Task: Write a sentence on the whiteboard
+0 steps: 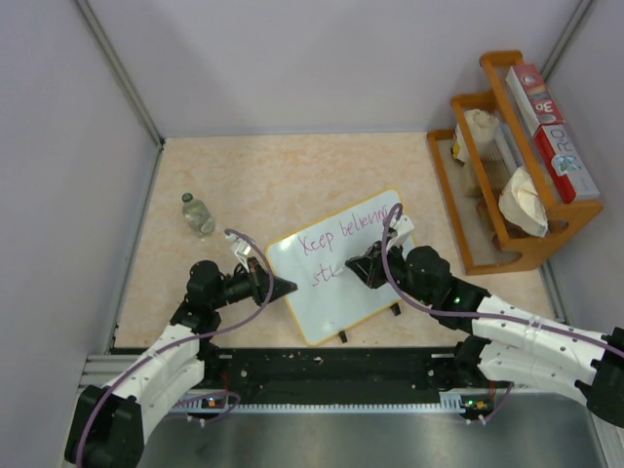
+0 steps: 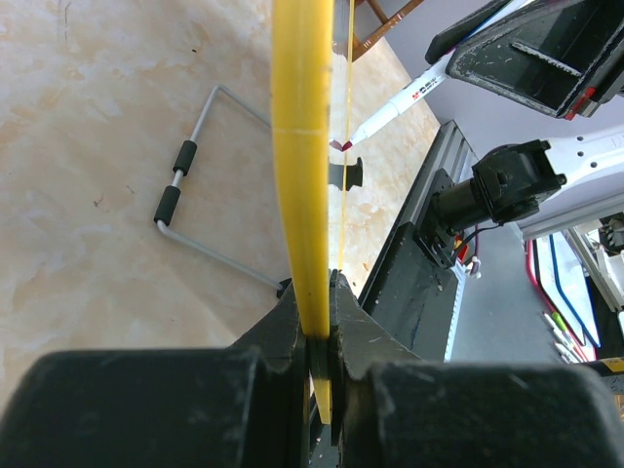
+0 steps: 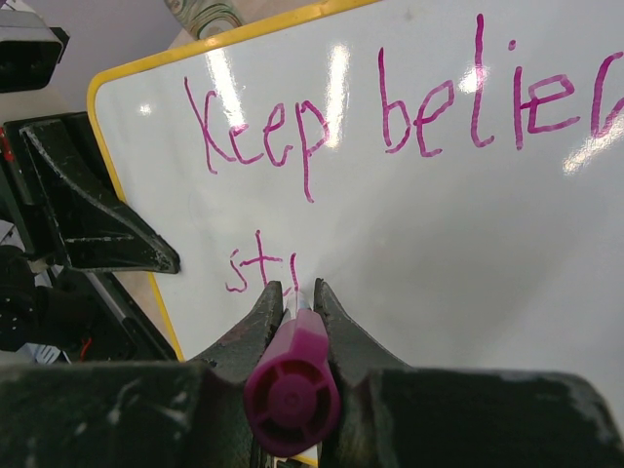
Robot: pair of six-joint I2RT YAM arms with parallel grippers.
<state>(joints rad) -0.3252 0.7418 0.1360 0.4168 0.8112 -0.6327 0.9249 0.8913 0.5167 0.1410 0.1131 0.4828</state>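
Near the middle of the table [image 1: 244, 175], the whiteboard [image 1: 341, 288] is sitting turned at an angle between the two arms, its yellow rim facing the left arm and small black clips showing on its near edge. The left tool [image 1: 289, 287] is clenching that rim: in the left wrist view the two black fingers are pinching the yellow edge [image 2: 300, 146] of the board between them at [image 2: 318, 317].

The right tool [image 1: 358, 269] is grasping a marker [image 3: 292, 390], whose purple-pink end is pointing at the right wrist camera while its tip is touching the white surface [image 3: 458, 292] just beside the last stroke. The sentence [image 3: 390, 107] is running in purple-pink handwriting: an upper line reading "Keep" and a word beginning "belie", and a lower line beginning "st" with one more upright stroke.

From the left wrist, the white barrel of the marker [image 2: 400, 102] is slanting down to the far face of the board, and a bent wire stand [image 2: 185, 210] with two black sleeves is lying on the table behind it.

A small bottle [image 1: 198, 214] is standing well apart to the left, and a wooden rack [image 1: 507, 166] is sitting at the right edge.
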